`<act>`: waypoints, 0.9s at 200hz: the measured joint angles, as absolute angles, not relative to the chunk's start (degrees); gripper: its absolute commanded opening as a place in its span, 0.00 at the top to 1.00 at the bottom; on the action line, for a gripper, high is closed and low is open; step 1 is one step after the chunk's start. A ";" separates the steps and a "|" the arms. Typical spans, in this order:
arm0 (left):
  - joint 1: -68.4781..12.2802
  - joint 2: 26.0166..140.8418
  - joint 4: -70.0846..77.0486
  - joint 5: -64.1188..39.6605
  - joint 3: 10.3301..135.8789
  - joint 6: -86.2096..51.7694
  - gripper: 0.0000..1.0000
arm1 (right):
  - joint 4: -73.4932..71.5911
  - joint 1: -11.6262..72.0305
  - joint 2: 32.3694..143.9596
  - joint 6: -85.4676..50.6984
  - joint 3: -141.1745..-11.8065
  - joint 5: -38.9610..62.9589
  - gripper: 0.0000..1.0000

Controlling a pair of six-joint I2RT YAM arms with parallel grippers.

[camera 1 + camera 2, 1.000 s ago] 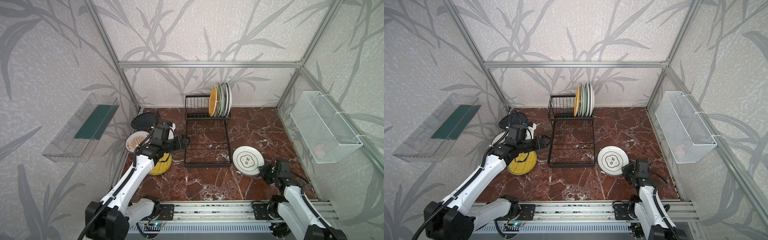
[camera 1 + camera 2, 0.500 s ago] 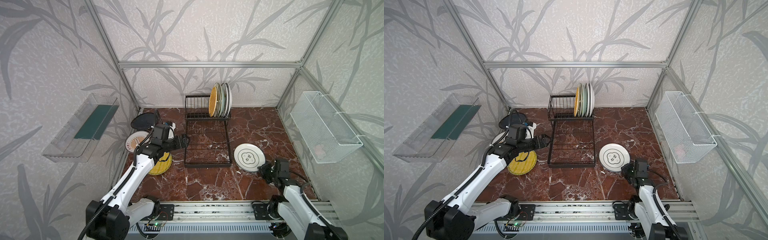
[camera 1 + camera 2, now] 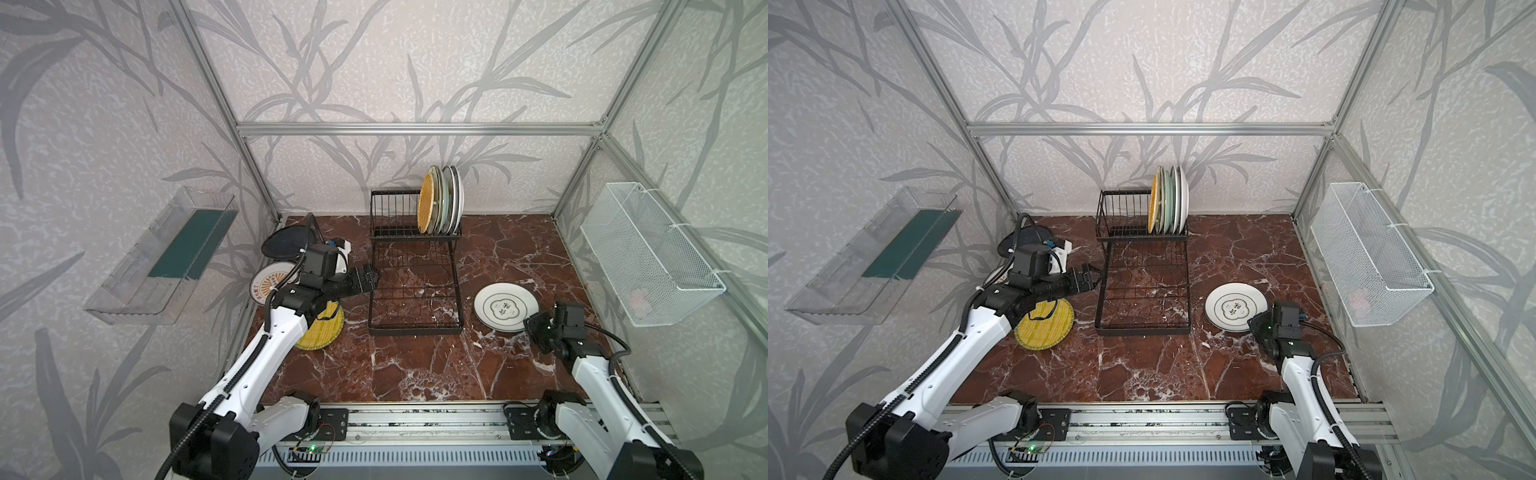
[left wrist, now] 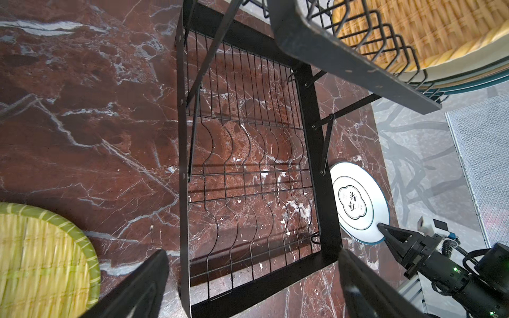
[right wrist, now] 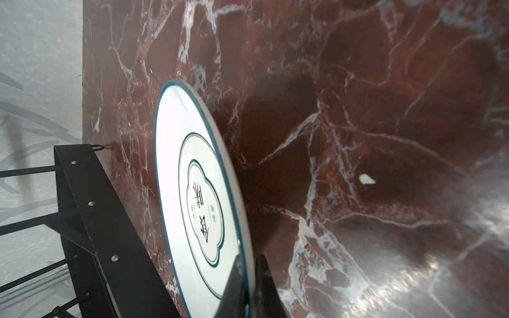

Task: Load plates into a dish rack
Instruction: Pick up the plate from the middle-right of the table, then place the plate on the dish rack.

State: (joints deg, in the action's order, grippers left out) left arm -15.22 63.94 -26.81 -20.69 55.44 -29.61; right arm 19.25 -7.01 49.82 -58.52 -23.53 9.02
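Where bare marble floor (image 3: 415, 365) spreads lower middle, the right gripper (image 3: 531, 325), low at lower right, pinches the green-emblem plate (image 3: 506, 307) by its near rim, beside the dish rack (image 3: 415, 331). Left of centre, the left gripper (image 3: 371, 277) is stretched level, jaws wide and empty, at the rack's left rail.

- is this somebody's kitchen?
- no, a robotics lab booth. an aluminium frame (image 3: 415, 129) carries panels of leaf-print wallpaper (image 3: 415, 75), the marble-look tabletop (image 3: 415, 370) is boxed in, and a left arm (image 3: 270, 349) and right arm (image 3: 594, 374) are bolted to a slotted rail (image 3: 424, 419) with a bare circuit board (image 3: 309, 448).
- yet there's a dish rack (image 3: 415, 331) with plates (image 3: 451, 199).
- kitchenware, inside a test cell.
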 measured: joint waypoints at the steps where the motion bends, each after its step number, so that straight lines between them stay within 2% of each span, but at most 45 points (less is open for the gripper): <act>1: -15.25 63.94 -26.81 -20.69 55.44 -29.58 0.06 | 19.40 -7.01 49.84 -58.52 -23.66 8.97 1.00; 61: -17.72 61.95 -22.55 -20.75 55.35 -28.25 0.07 | 33.43 -5.19 53.76 -57.43 -44.16 6.09 1.00; 93: -26.96 61.25 -16.97 -19.38 55.35 -22.17 0.01 | 42.96 -0.19 57.93 -57.45 -55.53 3.75 1.00; 115: -32.93 62.63 -13.96 -18.09 55.57 -16.64 0.01 | 47.81 5.43 60.10 -57.98 -60.93 1.76 1.00; 159: -45.36 71.31 -12.16 -13.37 60.10 -1.26 0.01 | 53.19 11.99 60.75 -60.60 -64.60 1.32 1.00; 180: -51.46 74.41 -11.44 -11.40 61.78 7.22 0.04 | 54.19 14.24 61.21 -62.17 -64.77 1.41 1.00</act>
